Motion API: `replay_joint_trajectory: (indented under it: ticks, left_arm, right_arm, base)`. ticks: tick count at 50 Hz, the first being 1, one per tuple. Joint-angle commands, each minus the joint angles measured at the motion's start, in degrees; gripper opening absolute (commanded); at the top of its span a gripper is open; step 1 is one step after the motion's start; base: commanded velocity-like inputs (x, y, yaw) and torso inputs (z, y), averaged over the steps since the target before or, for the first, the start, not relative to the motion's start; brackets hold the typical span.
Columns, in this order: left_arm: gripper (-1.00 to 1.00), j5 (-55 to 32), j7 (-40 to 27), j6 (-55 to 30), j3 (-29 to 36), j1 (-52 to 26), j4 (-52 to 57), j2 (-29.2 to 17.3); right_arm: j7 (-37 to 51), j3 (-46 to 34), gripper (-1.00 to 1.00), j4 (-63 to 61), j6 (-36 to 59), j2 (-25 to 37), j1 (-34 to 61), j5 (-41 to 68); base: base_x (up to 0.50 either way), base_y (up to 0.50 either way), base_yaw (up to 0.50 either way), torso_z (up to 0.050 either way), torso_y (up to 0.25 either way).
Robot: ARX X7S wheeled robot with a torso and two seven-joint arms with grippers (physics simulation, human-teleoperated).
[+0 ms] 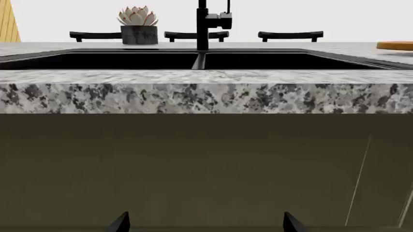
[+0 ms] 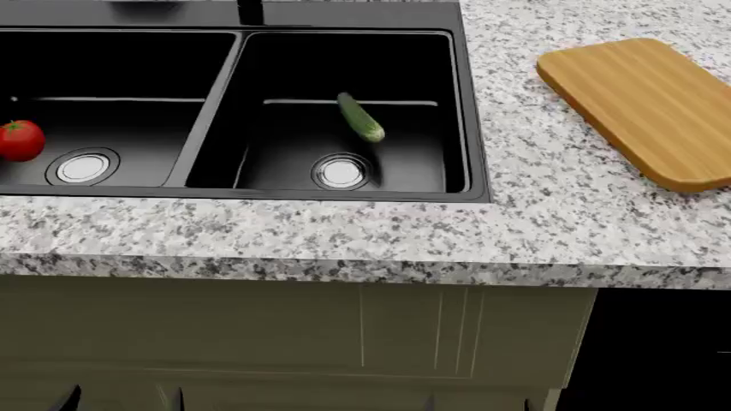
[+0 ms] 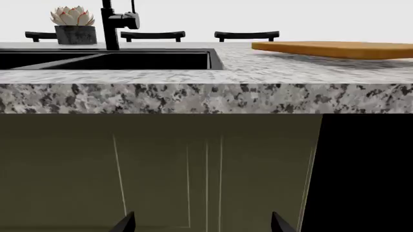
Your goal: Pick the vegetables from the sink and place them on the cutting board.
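Both grippers low before the cabinet, holding nothing; vegetables in the sink, board bare.

Nearest, the left gripper (image 1: 203, 223) and right gripper (image 3: 201, 223) sit below counter height facing the cabinet (image 2: 286, 334) doors, each with its two fingertips spread wide apart and nothing between them. Above, the speckled granite counter (image 2: 342, 235) edge. Beyond it, the black sink (image 2: 474, 120): the tomato (image 2: 20, 140) rests in the left basin, just beside the drain (image 2: 82, 167); the cucumber (image 2: 359, 117) lies in the right basin, tilted against the back wall, near the other drain (image 2: 341, 171). To the right of the sink, apart from it, the board (image 2: 645, 107) lies flat on the counter, angled. Farthest, the faucet (image 1: 206, 21), a potted succulent (image 1: 138, 24) and dark chair backs (image 1: 290, 35).
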Motion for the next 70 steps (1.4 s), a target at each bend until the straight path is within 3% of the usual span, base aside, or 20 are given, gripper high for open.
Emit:
replay_joint_trajectory:
  ticks: [1, 13, 14, 16, 22, 66, 68, 70]
  left_arm:
    - [1.00, -1.42, -1.69, -0.31, 1.68, 0.02, 0.36, -1.42]
    - [1.00, -3.01, -3.40, 0.25, 3.39, -0.06, -0.02, -2.94]
    - [1.00, 0.10, -5.15, -0.45, 4.41, -0.32, -0.28, -3.28]
    - [1.00, -4.48, -3.25, 0.14, 3.25, 0.13, 0.64, -3.21]
    - [1.00, -4.55, -3.90, 0.86, 3.86, 0.40, 0.68, -3.94]
    - [1.00, -7.42, -6.42, 2.41, 6.87, 0.17, 0.21, -6.74]
    - [1.00, -4.86, -9.83, -2.65, 6.51, -0.96, 3.53, -7.07]
    - [1.00, -3.94, -10.27, -9.55, 7.17, -2.51, 10.46, -8.14]
  right_arm:
    - [3.55, -3.56, 1.00, 0.18, -0.14, 2.98, 0.23, 2.99]
    - [4.87, -5.20, 1.00, 1.24, -2.19, 4.04, 0.12, 2.71]
    - [4.62, -6.10, 1.00, 1.19, -1.34, 4.13, 0.44, 2.20]
    - [4.99, -4.69, 1.00, 0.04, -0.30, 4.12, 0.18, 4.34]
    - [5.85, -5.10, 1.00, -0.24, 0.25, 4.55, 0.22, 4.47]
    - [8.79, -6.86, 1.00, -0.88, -1.09, 6.77, -0.19, 8.36]
    - [12.18, -6.97, 1.00, -10.43, 11.58, 9.00, 1.32, 5.08]
    - [10.17, -5.81, 1.00, -20.90, 19.24, 11.67, -0.57, 7.49]
  base:
    - [0.00, 0.00, 0.00, 0.000, 0.000]
    - [0.00, 0.00, 0.00, 0.000, 0.000]
    - [0.00, 0.00, 0.00, 0.000, 0.000]
    - [0.00, 0.00, 0.00, 0.000, 0.000]
    - [0.00, 0.00, 0.00, 0.000, 0.000]
    - [0.00, 0.49, 0.00, 0.000, 0.000]
    - [0.00, 0.00, 0.00, 0.000, 0.000]
    - [0.00, 0.00, 0.00, 0.000, 0.000]
